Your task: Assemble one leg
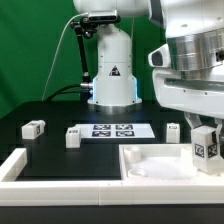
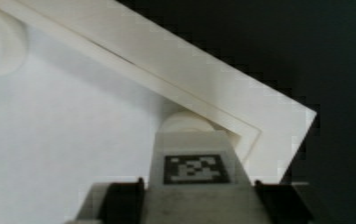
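Pinching the leg [image 1: 206, 150] over a corner of the white panel [image 1: 150, 168] at the exterior view's right, the claw [image 1: 206, 138] could jam it against the raised rim [image 1: 150, 149] if it descends slightly misaligned.

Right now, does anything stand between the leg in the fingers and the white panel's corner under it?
Nothing visible does. The fingers hold the leg over a corner of the panel; no other part lies there.

White leg [image 2: 189, 138] — black-and-white checkered tag [image 2: 194, 167]; white panel [image 1: 160, 176], black table [image 1: 50, 108].
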`<state>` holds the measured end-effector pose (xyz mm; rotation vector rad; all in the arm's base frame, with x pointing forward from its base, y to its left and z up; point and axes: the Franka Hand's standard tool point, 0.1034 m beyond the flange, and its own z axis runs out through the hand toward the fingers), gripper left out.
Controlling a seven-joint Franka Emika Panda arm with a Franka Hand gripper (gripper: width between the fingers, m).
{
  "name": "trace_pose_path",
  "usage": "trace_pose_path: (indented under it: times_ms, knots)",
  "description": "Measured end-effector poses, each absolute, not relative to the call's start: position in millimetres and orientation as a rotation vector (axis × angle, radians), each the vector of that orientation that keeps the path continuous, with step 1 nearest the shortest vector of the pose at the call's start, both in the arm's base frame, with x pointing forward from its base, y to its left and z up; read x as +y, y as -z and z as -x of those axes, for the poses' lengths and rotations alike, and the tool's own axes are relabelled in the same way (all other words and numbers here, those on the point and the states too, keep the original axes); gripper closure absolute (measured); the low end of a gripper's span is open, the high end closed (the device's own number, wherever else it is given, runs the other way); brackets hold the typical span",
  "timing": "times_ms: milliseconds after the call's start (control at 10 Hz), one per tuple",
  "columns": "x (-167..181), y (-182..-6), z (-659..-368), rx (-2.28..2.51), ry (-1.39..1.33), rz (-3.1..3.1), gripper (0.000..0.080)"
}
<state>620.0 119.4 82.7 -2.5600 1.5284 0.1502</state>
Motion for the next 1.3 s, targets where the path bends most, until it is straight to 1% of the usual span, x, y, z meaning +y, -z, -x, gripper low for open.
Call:
trace_pose_path:
  times_ms: [100,200,300,400,500,600,700,1300]
  knots:
    - [119.4,-82.6,-620.0,1.500,-0.148,2.576,0.0504]
    - [119.5,-82.4,-619.9,1.446,-0.144,2.605,0.0343]
    - [119.9,-82.4,-619.7,1.379,-0.145,2.642,0.0343]
    - [119.3,-82.3,-620.9,1.185,-0.127,2.729,0.0200]
    - [119.0,-82.0,-621.2,1.027,-0.112,2.789,0.0200]
    - [117.1,-81.1,-621.3,0.853,-0.097,2.843,0.0159]
    - [113.8,-80.1,-621.5,0.684,-0.083,2.886,0.0152]
    - [111.9,-79.9,-624.4,-0.248,0.026,2.988,0.0151]
